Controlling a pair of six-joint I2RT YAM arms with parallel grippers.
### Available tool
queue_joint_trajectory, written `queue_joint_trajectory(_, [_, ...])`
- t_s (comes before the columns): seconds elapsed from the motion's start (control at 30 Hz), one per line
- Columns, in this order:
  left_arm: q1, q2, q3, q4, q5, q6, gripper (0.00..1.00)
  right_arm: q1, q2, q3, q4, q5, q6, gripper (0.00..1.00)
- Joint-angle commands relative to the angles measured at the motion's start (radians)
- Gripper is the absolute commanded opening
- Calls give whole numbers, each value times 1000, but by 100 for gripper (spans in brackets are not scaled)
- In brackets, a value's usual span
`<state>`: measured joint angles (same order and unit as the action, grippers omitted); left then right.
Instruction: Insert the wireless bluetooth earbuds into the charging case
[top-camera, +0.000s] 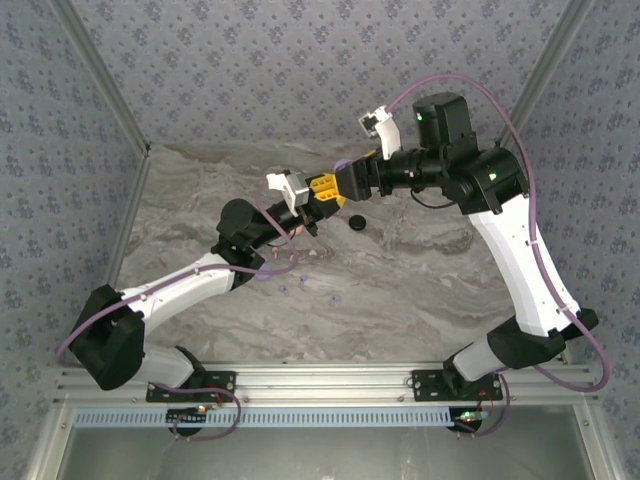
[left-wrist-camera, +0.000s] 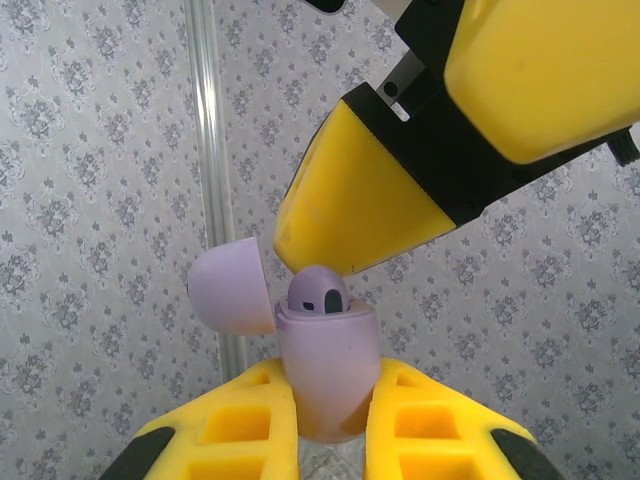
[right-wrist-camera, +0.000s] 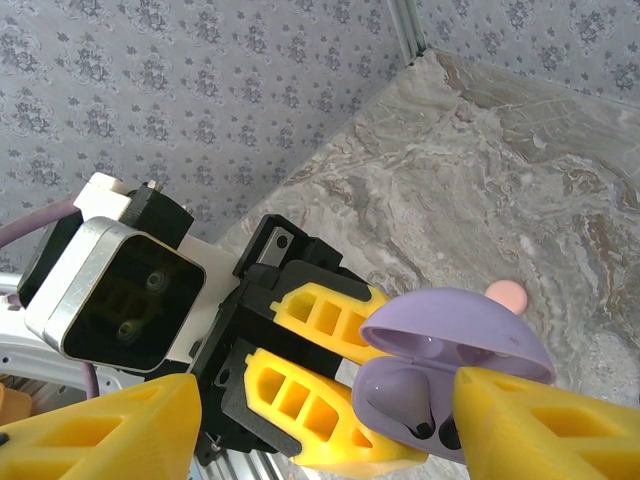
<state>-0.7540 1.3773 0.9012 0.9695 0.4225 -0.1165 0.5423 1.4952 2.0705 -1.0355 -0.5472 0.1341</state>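
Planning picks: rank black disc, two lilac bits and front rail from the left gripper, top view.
1. Black disc, right of the left gripper.
2. Two lilac bits, toward the bases; too close to call.
3. Front rail, near edge.

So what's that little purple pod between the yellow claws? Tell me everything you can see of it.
The case is a small, smooth lilac pod, plastic by its look. Its domed lid is hinged open to one side. A lilac bud with a dark spot sits in the opening. The left gripper clamps its lower body between yellow fingers, holding it aloft. One finger of the open right gripper ends right at the opening; touching or not, I cannot tell.
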Motion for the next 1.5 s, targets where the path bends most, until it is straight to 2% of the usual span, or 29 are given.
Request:
queue_joint_trajectory(0.0, [-5, 0, 38, 44, 13, -2, 0, 4, 4, -4, 10, -34, 6, 70])
queue_joint_trajectory(0.23, [-5, -3, 35, 39, 11, 0, 0, 1, -13, 6, 9, 12, 1, 70])
queue_joint_trajectory(0.4, [-4, -31, 4, -15, -17, 26, 0, -19, -77, -33, 16, 112, -5, 73])
queue_joint_trajectory(0.57, [22, -82, -101, -22, -93, -5, 0, -50, -184, -250, 98, 247, 3, 76])
queue_joint_trajectory(0.77, [129, -144, -250, 35, -139, -129, 0, -59, -222, -522, 169, 334, 66, 75])
queue_joint_trajectory(0.97, [171, -234, -365, -25, -191, -131, 0, 27, -166, -788, 256, 416, 172, 71])
queue_joint_trajectory(1.13, [172, -319, -429, -122, -235, -115, 0, 140, -69, -962, 391, 384, 321, 69])
queue_joint_trajectory(1.2, [172, -348, -450, -138, -253, -111, 0, 195, -13, -980, 419, 391, 340, 69])
queue_joint_trajectory(1.3, [173, -380, -468, -151, -278, -99, 0, 271, 81, -952, 410, 490, 326, 71])
queue_joint_trajectory(1.47, [172, -409, -464, -179, -280, -87, 0, 318, 217, -893, 405, 584, 287, 72])
